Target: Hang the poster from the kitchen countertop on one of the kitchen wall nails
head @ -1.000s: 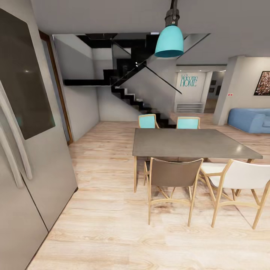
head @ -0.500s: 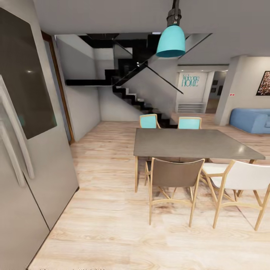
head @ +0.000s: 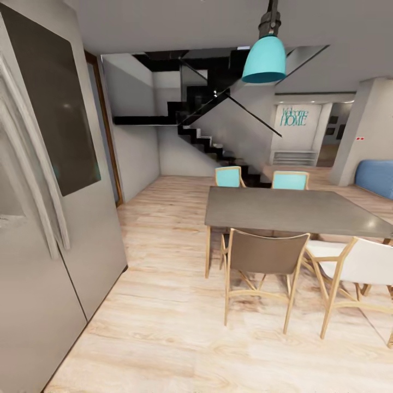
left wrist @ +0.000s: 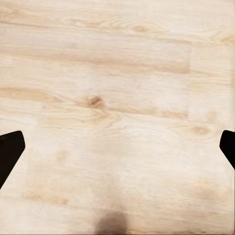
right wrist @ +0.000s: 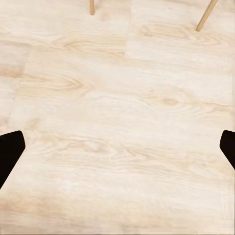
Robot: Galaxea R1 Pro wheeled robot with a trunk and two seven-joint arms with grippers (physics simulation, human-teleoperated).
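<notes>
Two grippers hang over bare pale wood floor (left wrist: 117,98), the left gripper (left wrist: 117,147) and the right gripper (right wrist: 117,147) each with fingertips spread wide, gripping nothing. Ahead stand a grey dining table (head: 284,210), chairs (head: 265,256), a turquoise lamp (head: 264,59) and a grey fridge (head: 49,218).

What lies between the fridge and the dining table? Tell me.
Bare light wood floor separates the fridge from the dining table, as the head view shows.

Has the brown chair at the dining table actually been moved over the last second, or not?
No. The brown chair keeps its place against the grey dining table; both slide right together in the head view, along with the stairs, so the camera turned, not the chair.
</notes>
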